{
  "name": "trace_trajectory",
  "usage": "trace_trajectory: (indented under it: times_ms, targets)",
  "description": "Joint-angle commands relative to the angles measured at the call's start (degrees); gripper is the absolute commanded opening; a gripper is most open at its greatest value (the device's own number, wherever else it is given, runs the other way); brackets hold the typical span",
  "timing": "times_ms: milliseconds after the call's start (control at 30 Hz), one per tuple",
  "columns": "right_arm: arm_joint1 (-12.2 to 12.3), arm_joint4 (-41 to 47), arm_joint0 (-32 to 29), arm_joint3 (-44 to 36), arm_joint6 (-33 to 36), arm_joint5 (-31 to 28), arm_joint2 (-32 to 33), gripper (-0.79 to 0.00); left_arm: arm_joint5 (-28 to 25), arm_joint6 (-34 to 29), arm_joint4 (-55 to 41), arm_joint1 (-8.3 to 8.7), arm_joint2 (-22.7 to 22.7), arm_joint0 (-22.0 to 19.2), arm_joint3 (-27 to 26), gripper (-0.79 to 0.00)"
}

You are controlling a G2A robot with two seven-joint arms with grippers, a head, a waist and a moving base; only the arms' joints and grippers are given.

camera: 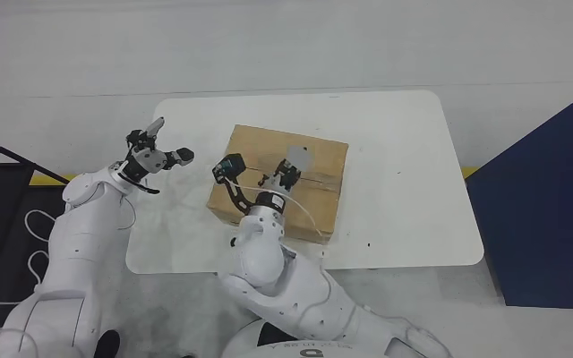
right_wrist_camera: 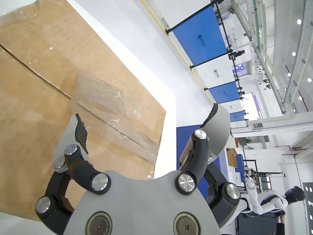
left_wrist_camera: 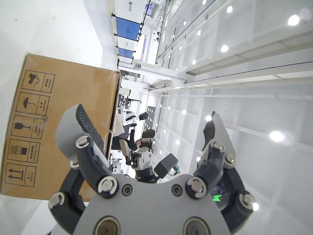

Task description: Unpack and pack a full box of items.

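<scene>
Closed cardboard box (camera: 260,143) is sitting near the middle of the white table (camera: 403,179). Its top flaps are meeting at a seam (right_wrist_camera: 34,70) that is running the length of the lid. A crinkled patch of clear tape (right_wrist_camera: 110,108) is lying across that seam toward one end of the box. The right gripper (camera: 286,172) is hanging over the box top just beside the tape patch, with its fingers spread wide and gripping nothing. Cannot tell whether either fingertip is touching the cardboard. The left gripper (camera: 170,140) is hovering above the table off the box's left side, apart from the box, and it too is standing wide and empty. In the left wrist view the box's side panel is showing a column of printed handling symbols (left_wrist_camera: 29,133). One ribbed finger pad (left_wrist_camera: 85,123) is sitting in front of the box's corner edge, with no contact visible.
</scene>
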Motion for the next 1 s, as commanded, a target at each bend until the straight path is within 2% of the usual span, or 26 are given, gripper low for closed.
trace_trajectory:
  times_ms: [0,167,333,500,667,967]
  targets:
    - [-0.14,-2.43,-0.39,0.94,0.53,0.18,1.15,0.0,-0.12,0.05,0.19,0.0,0.05,-0.07,0.04,0.0]
    - [-1.61,-0.27,2.46,6.51,0.41,-0.86,4.13,0.0,-0.41,0.07,-0.33,-0.01,-0.21,0.0,0.26,0.0]
    - [-3.59,1.96,5.57,12.06,0.32,-0.99,4.43,0.0,-0.72,-0.18,-1.31,0.09,-0.91,0.4,0.64,0.0]
    - [-5.41,0.39,7.81,15.06,0.85,2.58,4.13,0.0,-0.88,-0.41,-1.64,0.2,-1.37,0.75,0.63,0.0]
    - [-6.67,-3.72,8.69,17.45,-1.53,7.68,1.13,0.0,-1.05,-0.45,-1.77,0.29,-1.72,1.01,0.68,0.0]
    - [-8.57,1.03,14.26,21.23,-0.51,11.08,-11.42,0.0,-1.0,-0.78,-1.54,0.33,-1.74,1.27,0.11,0.0]
